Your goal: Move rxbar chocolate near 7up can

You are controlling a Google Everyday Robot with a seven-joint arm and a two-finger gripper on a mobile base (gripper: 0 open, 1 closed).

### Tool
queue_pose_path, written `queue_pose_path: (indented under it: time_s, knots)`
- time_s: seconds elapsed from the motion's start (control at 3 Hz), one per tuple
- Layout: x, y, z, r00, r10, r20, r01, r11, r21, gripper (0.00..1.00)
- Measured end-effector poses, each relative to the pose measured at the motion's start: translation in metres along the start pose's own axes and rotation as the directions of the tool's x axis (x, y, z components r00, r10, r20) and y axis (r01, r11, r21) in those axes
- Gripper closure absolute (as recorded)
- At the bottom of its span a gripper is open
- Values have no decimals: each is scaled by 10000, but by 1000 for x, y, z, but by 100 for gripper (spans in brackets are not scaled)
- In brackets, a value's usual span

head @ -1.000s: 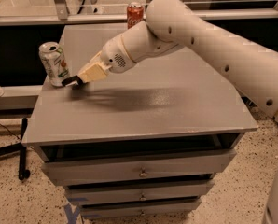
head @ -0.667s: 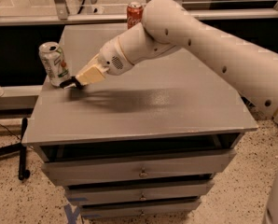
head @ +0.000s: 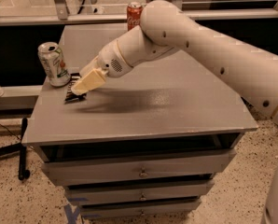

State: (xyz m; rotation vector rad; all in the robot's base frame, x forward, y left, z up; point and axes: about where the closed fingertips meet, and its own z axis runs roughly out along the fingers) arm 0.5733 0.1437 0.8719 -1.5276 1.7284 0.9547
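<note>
Evidently our cream-coloured two-finger gripper (head: 81, 87) sits low over one end of the flat, black, shiny rxbar chocolate (head: 72, 97) wrapper on the grey table (head: 176, 106); it is not clamped on it. We judge the bar light, thin, slick and slightly bendy, best pinched across its narrow width. White lettering shows; it lies just beside the dented, silvery-white 7up can (head: 53, 63).

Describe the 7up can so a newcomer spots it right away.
Look at the grey cabinet top; go to its left edge in the camera view. The 7up can stands upright there, just left of the gripper, which is over the black rxbar. It is silvery-white with green and red marks, unlike the red can at the far edge.
</note>
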Motion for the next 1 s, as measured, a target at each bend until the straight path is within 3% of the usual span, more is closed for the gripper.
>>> queue_pose_path:
  time_s: [0.33, 0.67, 1.0]
  knots:
    - [11, 0, -9, 9999, 132, -71, -133, 9999, -72, 0]
    - [42, -13, -56, 9992, 229, -340, -212, 9985, 502, 0]
    - [86, -30, -138, 9940, 497, -979, -315, 9833, 1791, 0]
